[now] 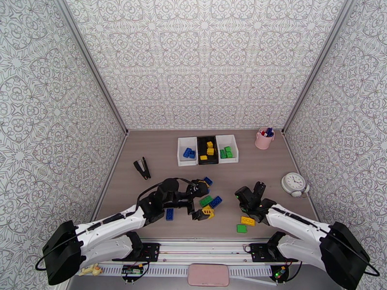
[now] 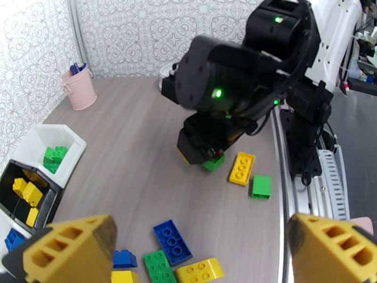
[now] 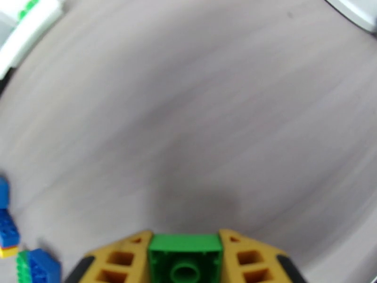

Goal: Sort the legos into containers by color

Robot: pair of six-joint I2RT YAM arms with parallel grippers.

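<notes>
Right gripper (image 3: 185, 261): jaws closed on one green lego (image 3: 184, 253). The wrist view shows the brick's hollow underside clamped between the two yellow fingers (image 3: 120, 260).
Green lego, left wrist view: it sticks out under the right gripper (image 2: 207, 154), low over the worktop (image 2: 136, 152); contact with the surface cannot be determined.
Green lego, top view: hidden beneath the right gripper (image 1: 244, 199), right of centre and toward the near edge.
Left gripper (image 1: 202, 200): jaws fully spread, holding nothing, positioned over the loose legos (image 1: 205, 200) at mid-worktop.
Near edge: a yellow oblong lego (image 1: 247, 221) and a green square lego (image 1: 241, 228) lie just beside each other.
Containers: three in a row at the far edge.
- Left white bin (image 1: 180, 152): blue.
- Black bin (image 1: 200, 151): yellow.
- Right white bin (image 1: 235, 150): green.
</notes>
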